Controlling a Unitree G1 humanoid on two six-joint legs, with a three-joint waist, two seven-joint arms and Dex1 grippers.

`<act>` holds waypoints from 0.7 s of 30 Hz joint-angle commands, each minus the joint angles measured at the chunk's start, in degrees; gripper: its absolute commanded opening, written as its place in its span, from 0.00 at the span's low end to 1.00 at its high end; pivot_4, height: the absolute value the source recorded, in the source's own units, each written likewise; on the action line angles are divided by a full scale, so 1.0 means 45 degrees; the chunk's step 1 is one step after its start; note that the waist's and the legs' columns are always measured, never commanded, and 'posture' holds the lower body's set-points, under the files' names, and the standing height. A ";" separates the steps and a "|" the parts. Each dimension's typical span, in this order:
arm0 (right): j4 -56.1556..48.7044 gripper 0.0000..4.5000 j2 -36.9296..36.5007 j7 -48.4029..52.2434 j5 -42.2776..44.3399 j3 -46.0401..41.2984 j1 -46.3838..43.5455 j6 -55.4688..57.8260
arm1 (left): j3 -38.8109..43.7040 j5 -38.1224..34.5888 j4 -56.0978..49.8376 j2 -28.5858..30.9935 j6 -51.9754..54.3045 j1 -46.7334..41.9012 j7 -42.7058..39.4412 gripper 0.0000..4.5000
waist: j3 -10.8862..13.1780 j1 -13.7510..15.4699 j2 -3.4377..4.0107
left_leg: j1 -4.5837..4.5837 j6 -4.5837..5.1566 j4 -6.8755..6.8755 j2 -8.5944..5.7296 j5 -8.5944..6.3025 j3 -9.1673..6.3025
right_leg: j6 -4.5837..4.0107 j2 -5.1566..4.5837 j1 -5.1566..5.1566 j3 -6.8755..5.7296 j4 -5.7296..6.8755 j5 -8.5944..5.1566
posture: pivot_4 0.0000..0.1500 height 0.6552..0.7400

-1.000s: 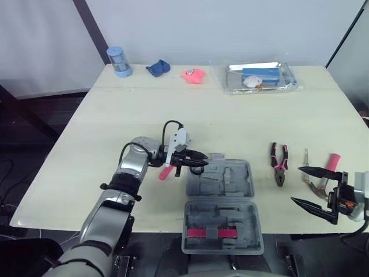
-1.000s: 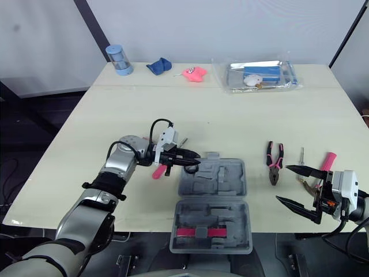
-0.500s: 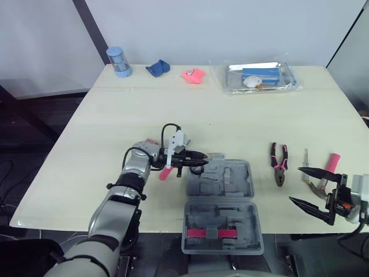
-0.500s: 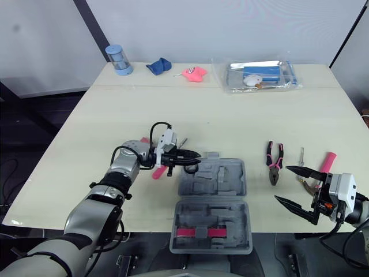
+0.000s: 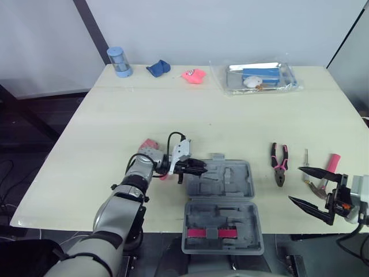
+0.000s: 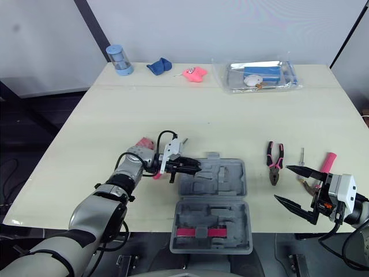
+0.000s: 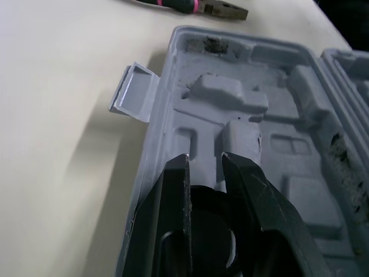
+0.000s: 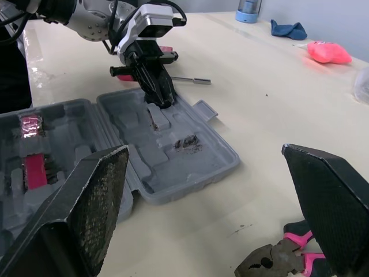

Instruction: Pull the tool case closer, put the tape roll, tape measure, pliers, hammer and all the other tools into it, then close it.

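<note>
The grey tool case lies open at the table's front edge, lid toward me. My left gripper hovers over the case's left rim, shut on a black tape roll that sits between its fingers above the moulded tray. A pink-handled screwdriver lies under that wrist, and a small pink object is just behind it. The pink-handled pliers, a thin metal bit and the pink-handled hammer lie right of the case. My right gripper is open beside the hammer, holding nothing.
Along the far edge stand a blue cylinder, a blue cloth, a pink lump and a clear bag on a tray. The case's grey latch sticks out of its far rim.
My left forearm has dropped lower and the gripper has edged right over the case rim, uncovering the small pink object behind the wrist. The right gripper has barely moved.
</note>
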 commanded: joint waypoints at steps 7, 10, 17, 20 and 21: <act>-0.0677 1.00 -0.0136 0.0352 0.0787 -0.0072 -0.0037 0.0289 | 0.0332 -0.0040 0.0284 0.0092 -0.0012 0.0243 -0.0046 0.21 | -0.0009 -0.0010 0.0003 | 0.0012 0.0000 0.0000 0.0000 0.0000 0.0001 | 0.0000 0.0001 0.0006 0.0001 0.0013 0.0000 | 1.00 1.00; -0.0836 1.00 -0.0231 0.0552 0.1026 0.0072 -0.0106 0.0665 | 0.0780 -0.0601 -0.0198 0.0082 0.0104 0.0169 -0.0569 0.21 | -0.0008 -0.0021 0.0003 | 0.0008 0.0000 0.0000 0.0000 0.0000 0.0000 | 0.0000 0.0001 0.0003 0.0001 0.0013 0.0000 | 1.00 1.00; -0.0683 1.00 -0.0272 0.0685 0.0941 0.0386 -0.0511 0.1048 | 0.1761 -0.2561 -0.3714 0.0780 0.1553 0.1105 -0.1814 0.21 | -0.0004 -0.0025 0.0001 | -0.0002 -0.0001 0.0000 0.0001 0.0000 -0.0004 | 0.0000 0.0000 -0.0004 -0.0001 0.0011 0.0000 | 1.00 1.00; -0.0126 1.00 -0.0070 0.0354 0.0735 0.0267 -0.0698 0.0855 | 0.2332 -0.3534 -0.6524 0.1439 0.3051 0.2400 -0.1348 0.21 | -0.0005 -0.0021 0.0002 | -0.0001 -0.0001 -0.0001 0.0004 0.0000 -0.0005 | -0.0001 -0.0001 -0.0003 -0.0001 0.0010 -0.0001 | 1.00 1.00; 0.0075 1.00 0.0049 0.0160 0.0635 0.0185 -0.0741 0.0736 | 0.2617 -0.3830 -0.7415 0.1700 0.3514 0.2916 -0.1050 0.21 | -0.0004 -0.0077 0.0002 | -0.0002 -0.0001 -0.0001 0.0004 0.0000 -0.0005 | -0.0001 -0.0001 -0.0004 0.0000 0.0008 -0.0001 | 1.00 1.00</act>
